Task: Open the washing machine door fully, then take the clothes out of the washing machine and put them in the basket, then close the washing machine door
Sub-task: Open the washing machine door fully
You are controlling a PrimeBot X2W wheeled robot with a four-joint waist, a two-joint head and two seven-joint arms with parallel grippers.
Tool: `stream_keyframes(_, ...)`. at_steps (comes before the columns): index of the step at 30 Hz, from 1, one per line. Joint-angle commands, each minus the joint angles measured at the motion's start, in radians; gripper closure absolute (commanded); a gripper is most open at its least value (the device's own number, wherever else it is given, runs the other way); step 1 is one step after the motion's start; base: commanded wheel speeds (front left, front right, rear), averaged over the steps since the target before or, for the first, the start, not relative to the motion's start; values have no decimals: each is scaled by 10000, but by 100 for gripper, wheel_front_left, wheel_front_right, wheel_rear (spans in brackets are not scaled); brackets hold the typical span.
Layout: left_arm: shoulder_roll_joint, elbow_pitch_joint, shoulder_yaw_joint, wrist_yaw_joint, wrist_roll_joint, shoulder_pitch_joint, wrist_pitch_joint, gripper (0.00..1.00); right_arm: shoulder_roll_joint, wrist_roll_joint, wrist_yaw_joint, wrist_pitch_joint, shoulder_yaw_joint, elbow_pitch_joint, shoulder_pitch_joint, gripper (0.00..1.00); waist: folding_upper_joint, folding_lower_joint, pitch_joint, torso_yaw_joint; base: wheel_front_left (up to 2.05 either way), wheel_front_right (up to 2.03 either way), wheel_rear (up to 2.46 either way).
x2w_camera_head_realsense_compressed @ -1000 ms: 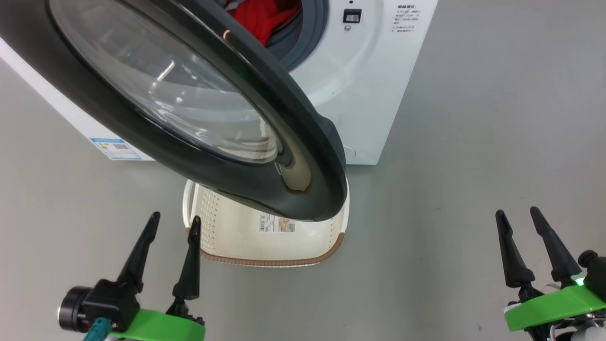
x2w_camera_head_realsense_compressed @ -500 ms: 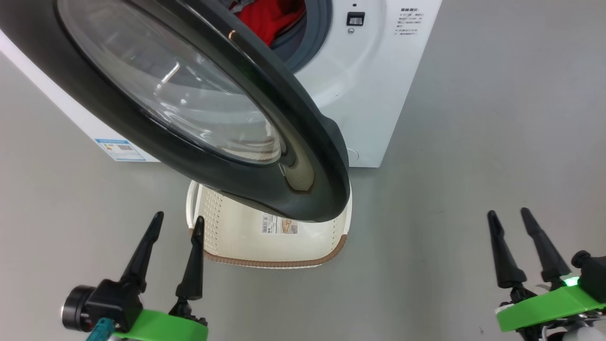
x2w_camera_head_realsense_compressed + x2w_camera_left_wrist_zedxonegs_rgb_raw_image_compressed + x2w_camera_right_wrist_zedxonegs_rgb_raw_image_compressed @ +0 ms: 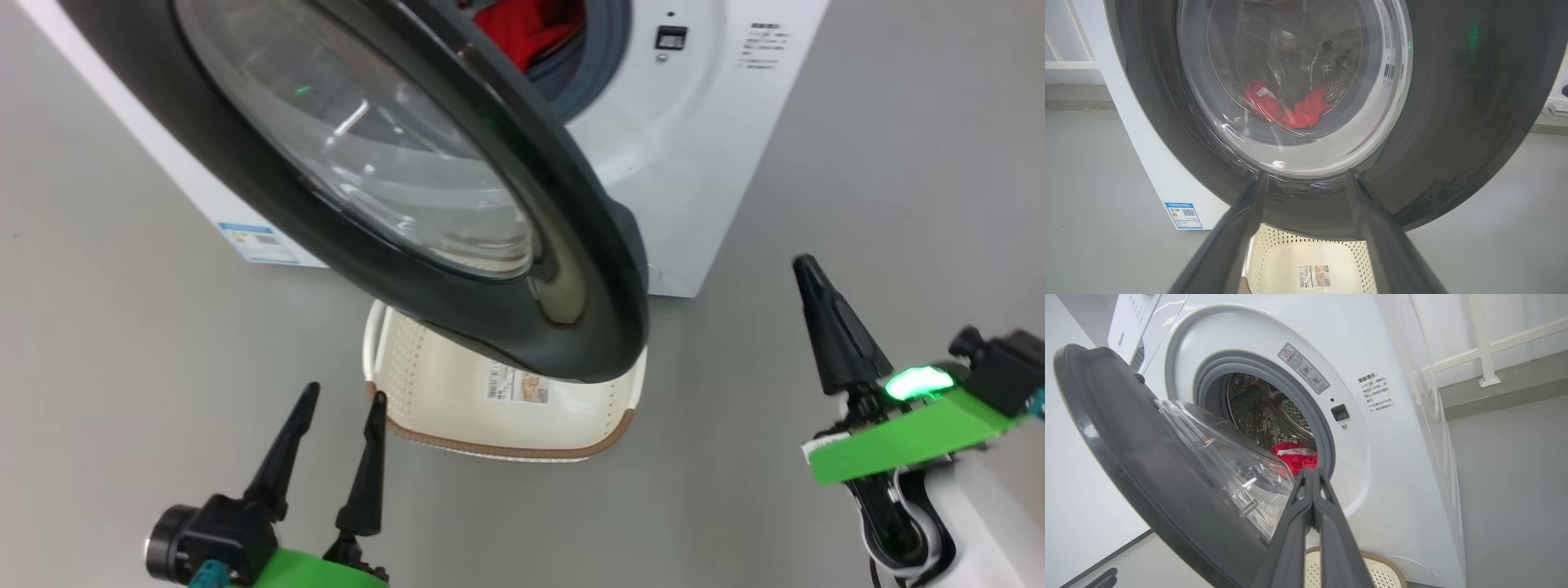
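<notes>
Door (image 3: 571,327) only partly open; clothes (image 3: 531,37), upper centre, lie in the drum, basket (image 3: 457,392) looks empty. Left pincer (image 3: 344,394) spread wide, right pincer (image 3: 807,265) pressed together, both holding nothing.

Black tapered fingers (image 3: 282,453), green wrist plates (image 3: 898,445)

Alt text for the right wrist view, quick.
The right gripper, shut and empty, points at the open washing machine, where red clothes lie in the drum. The washing machine door hangs open at left; the basket shows below.
</notes>
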Motion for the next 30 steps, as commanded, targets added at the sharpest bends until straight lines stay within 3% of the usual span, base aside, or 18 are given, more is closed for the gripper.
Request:
stream_keyframes(1, 108, -264, 213, 73, -59, 5, -122, 0, -260, 375, 65, -64, 444, -262, -409, 100, 0, 0, 40, 259, 0, 0, 0)
stream_keyframes(16, 108, -255, -487, 311, -457, -127, -122, 0, -2545, 4837, 65, -64, 4331, 211, -3099, 100, 0, 0, 441, 1342, 0, 0, 0)
stream_keyframes(22, 108, -286, -556, 428, -576, -132, -122, 0, -3271, 5758, 65, -64, 5488, 41, -3541, 100, 0, 0, 452, 1572, 0, 0, 0)
stream_keyframes(30, 108, -265, -675, 495, -662, -37, -122, 0, -3783, 6199, 65, -64, 6665, -308, -3585, 100, 0, 0, 257, 1902, 0, 0, 0)
